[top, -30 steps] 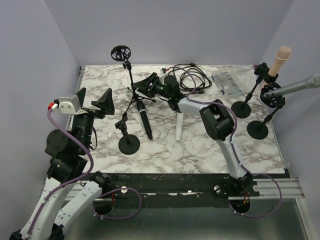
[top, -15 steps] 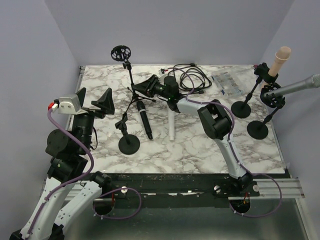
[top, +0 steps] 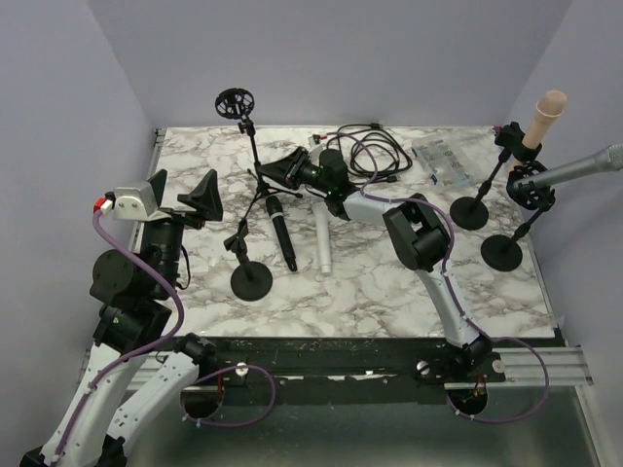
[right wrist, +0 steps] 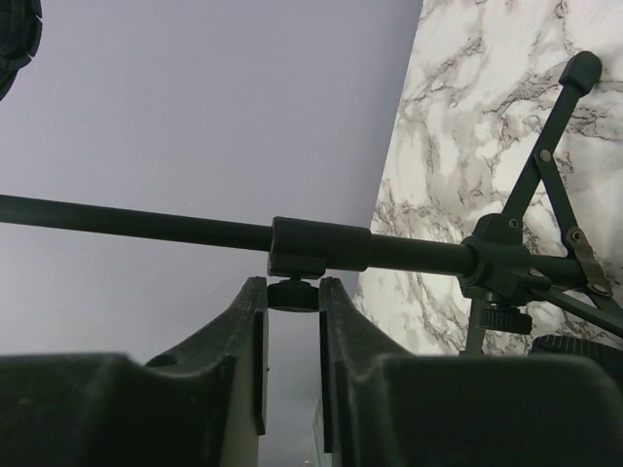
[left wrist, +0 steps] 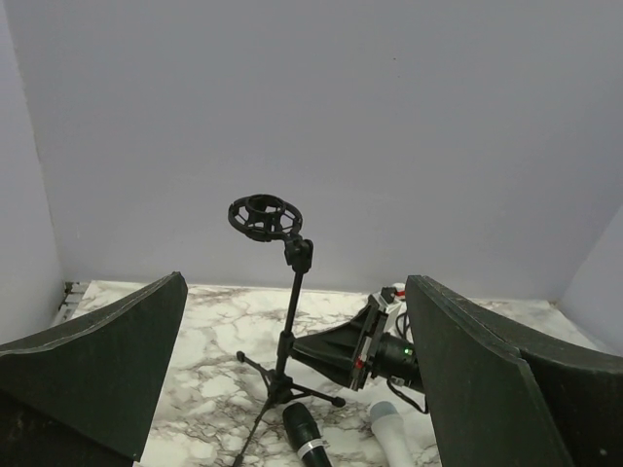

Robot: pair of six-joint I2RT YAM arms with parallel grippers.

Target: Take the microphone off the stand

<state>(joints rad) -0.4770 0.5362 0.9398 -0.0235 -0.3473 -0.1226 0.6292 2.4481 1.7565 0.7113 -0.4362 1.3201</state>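
Bright, soft, even light.
We see faint shadows on the table (top: 389, 282); the right gripper (right wrist: 292, 297) blurs close up.

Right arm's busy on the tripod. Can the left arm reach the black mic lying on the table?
Probably, from above: left gripper is open, black microphone lies uncovered; the round-base stand between them crowds a side approach.

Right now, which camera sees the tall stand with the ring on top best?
The left wrist view: the tall stand shows whole, ring to legs. The top view shows it small, the right hand at its pole. The right wrist view shows mostly pole and leg joint.
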